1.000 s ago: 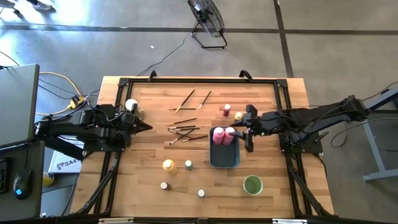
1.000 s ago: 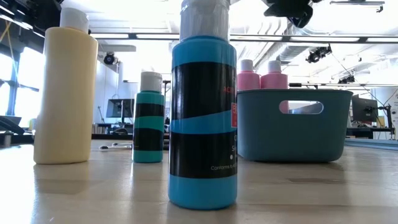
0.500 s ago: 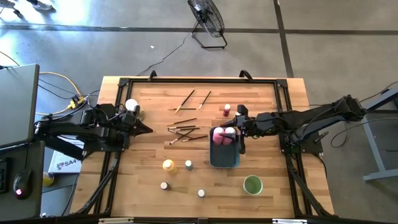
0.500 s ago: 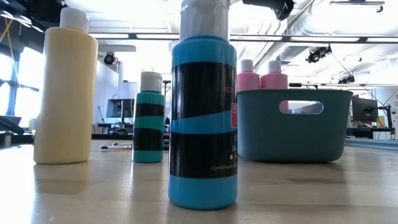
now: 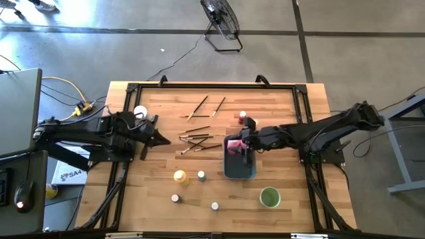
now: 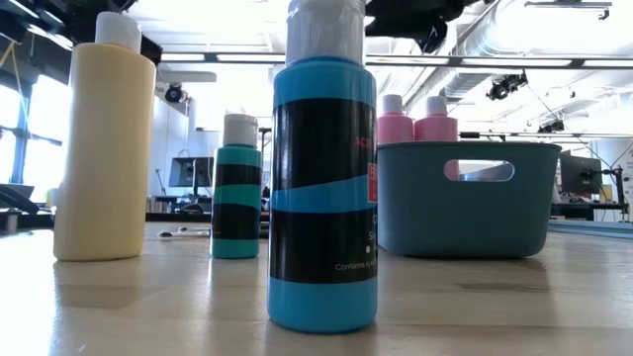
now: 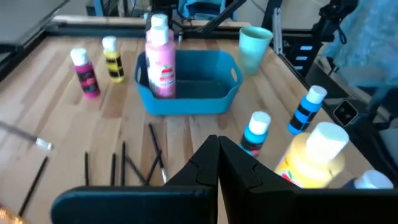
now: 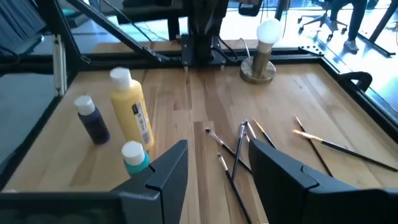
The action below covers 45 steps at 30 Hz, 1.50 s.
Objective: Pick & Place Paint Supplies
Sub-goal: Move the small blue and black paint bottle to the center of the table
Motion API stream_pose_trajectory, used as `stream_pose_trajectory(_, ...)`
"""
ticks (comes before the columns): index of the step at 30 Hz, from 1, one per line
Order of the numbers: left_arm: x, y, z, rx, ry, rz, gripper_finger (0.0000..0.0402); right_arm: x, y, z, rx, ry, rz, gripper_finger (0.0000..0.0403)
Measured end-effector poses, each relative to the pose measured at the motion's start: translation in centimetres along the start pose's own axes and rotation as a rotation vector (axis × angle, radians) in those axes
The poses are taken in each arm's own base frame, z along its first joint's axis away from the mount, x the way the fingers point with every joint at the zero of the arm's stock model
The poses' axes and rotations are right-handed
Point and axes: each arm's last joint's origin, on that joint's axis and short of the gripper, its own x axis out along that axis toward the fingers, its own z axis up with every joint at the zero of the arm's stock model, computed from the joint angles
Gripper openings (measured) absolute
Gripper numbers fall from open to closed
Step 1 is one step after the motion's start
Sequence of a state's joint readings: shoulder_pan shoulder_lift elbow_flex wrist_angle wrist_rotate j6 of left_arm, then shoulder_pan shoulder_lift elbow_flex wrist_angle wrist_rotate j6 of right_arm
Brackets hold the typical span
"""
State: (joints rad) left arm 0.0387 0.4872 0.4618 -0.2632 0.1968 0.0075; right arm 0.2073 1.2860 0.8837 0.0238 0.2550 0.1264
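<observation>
The paintbrushes (image 5: 197,138) lie flat near the middle of the bench (image 5: 159,106), most of them bunched with their long axes running roughly left to right, some crossing each other. Two more brushes (image 5: 207,104) lie apart toward the far edge, slanted on a diagonal. Two pink bottles (image 6: 413,120) stand upright in the far end of the blue-grey tray (image 5: 240,171), caps up, side by side and touching. A yellow bottle (image 5: 180,176) stands upright on the near side of the bench, left of the tray, with a small teal bottle (image 5: 201,175) just beside it. Two more small bottles (image 5: 175,198) stand nearer the front edge, well apart from each other. Behind the tray, a small pink-labelled bottle (image 5: 242,116) stands upright by the right arm. A green cup (image 5: 269,197) sits near the front right corner.

Open wood lies between the brushes and the far edge, and along the front edge left of the small bottles.

The right gripper (image 5: 247,147) hangs over the far end of the tray, just above the pink bottles, its fingers (image 8: 281,173) spread fairly wide with nothing between them. The left gripper (image 5: 163,139) sits at the left side of the bench, pointing toward the brush pile, its fingers (image 7: 205,167) pressed together and empty. A lamp with a white bulb (image 5: 140,112) stands by the left arm.
</observation>
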Motion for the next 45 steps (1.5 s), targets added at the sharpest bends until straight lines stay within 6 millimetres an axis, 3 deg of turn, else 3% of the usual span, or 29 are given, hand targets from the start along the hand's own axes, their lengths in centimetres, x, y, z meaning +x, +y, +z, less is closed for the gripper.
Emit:
stream_pose_trajectory(8, 1.8, 0.4, 0.7, 0.072, -0.038, 0.023, 0.0000, 0.3, 0.1, -0.1, -0.077, 0.000, 0.000, 0.0162)
stream_pose_trajectory(20, 1.7, 0.3, 1.8, 0.099, -0.151, 0.016, 0.0000, 0.2, 0.0, -0.1, -0.094, -0.002, 0.000, 0.0162)
stream_pose_trajectory(37, 2.3, -6.2, 1.2, 0.252, -0.135, -0.075, 0.0000, 0.2, 0.0, -0.1, -0.097, -0.001, 0.000, 0.0162)
stream_pose_trajectory(45, 2.6, -7.5, 0.7, 0.197, -0.101, -0.060, 0.0000, 0.2, 0.0, -0.1, -0.097, -0.001, 0.000, 0.0162)
